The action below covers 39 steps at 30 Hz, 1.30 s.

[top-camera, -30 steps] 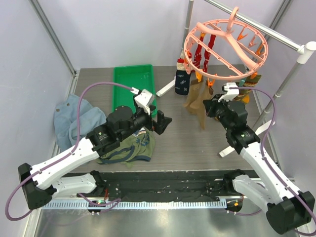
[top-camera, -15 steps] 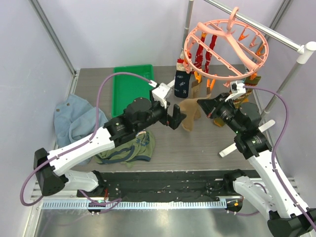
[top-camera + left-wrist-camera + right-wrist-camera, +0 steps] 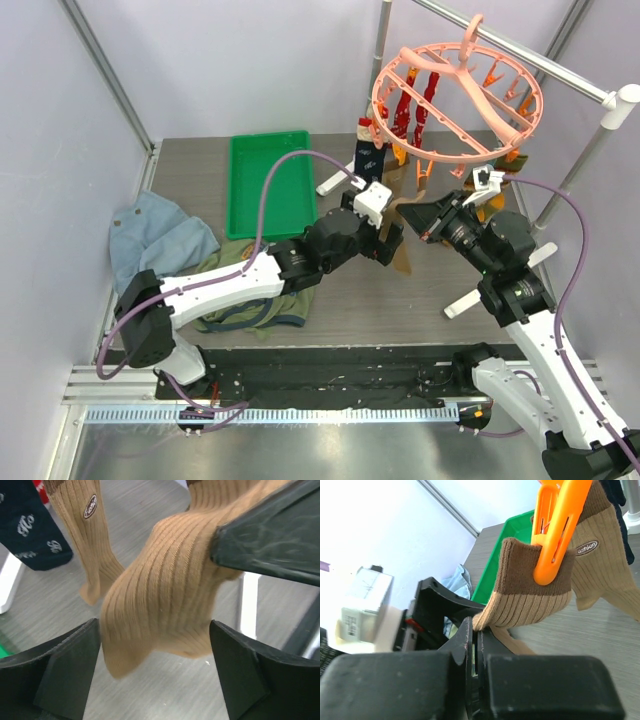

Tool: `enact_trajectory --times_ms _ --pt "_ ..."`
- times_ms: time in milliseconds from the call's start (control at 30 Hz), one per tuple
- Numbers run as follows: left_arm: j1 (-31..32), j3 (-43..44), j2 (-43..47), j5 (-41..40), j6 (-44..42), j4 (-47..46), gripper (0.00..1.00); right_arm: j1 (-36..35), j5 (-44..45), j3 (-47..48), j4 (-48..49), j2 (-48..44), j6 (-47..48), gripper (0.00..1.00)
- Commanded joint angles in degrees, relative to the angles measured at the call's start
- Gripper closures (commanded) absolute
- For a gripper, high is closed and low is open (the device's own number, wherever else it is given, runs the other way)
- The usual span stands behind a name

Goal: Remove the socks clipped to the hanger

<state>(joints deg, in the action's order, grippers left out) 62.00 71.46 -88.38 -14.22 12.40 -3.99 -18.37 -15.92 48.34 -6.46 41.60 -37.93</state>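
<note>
The salmon-pink ring hanger hangs by its hook from the rail, with red socks, a navy sock and brown-tan socks clipped under it. My right gripper is shut on one tan sock, just below its brown cuff. An orange clip still grips that cuff. My left gripper is open, and the lower part of this sock hangs between its fingers without a pinch. A second tan sock hangs behind.
A green tray lies at the back left. An olive T-shirt and a pale blue denim garment lie on the left. The white rail stand and its foot flank the hanger.
My left arm has reached right and forward until its open fingers straddle the tan sock. My right gripper has taken the sock near its cuff and lifted it.
</note>
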Motion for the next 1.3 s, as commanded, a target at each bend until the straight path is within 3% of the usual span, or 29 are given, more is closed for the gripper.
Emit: enact_trajectory --times_ms 0,33,100,167,200,267,333,433,633,967,1267 --pt "0.7 3.2 -1.5 -6.0 -2.8 -8.8 0.20 0.2 -1.6 1.3 2.9 -1.2 -3.1 0.99" --pt "0.8 3.3 -1.8 -5.9 -2.8 -9.0 0.38 0.2 -1.6 1.1 2.9 -1.2 -3.2 0.99" --pt "0.8 3.4 -2.1 -5.3 -3.0 -9.4 0.64 0.1 -1.4 1.0 2.2 -1.6 -3.2 0.99" --pt "0.9 3.3 -2.1 -4.3 -3.0 -9.3 0.78 0.2 -1.5 0.8 1.5 -2.0 -3.0 0.99" --pt "0.9 3.1 -1.6 -3.0 -2.9 -9.0 0.91 0.2 -1.4 1.0 1.1 -2.1 -2.9 0.99" --pt "1.0 3.1 -1.1 -1.8 -2.4 -7.5 1.00 0.2 -0.3 1.8 -1.6 -2.2 -1.4 0.90" --pt "1.0 2.6 0.1 0.8 -1.4 -5.4 1.00 0.1 1.2 3.9 -4.9 -2.1 0.0 0.74" --pt "1.0 1.2 1.9 4.1 -0.5 -3.6 1.00 0.2 4.8 8.5 -12.6 -1.5 3.3 0.60" --pt "1.0 0.5 2.6 6.9 1.2 -1.3 1.00 0.1 14.6 20.8 -27.0 1.6 8.8 0.41" --pt "2.3 -0.5 3.2 4.8 2.5 -0.9 1.00 0.2 28.5 37.3 -38.3 11.4 15.3 0.26" --pt "6.5 0.1 2.0 -3.3 -0.5 -1.1 1.00 -0.5 27.8 42.5 -39.8 18.2 11.9 0.25"
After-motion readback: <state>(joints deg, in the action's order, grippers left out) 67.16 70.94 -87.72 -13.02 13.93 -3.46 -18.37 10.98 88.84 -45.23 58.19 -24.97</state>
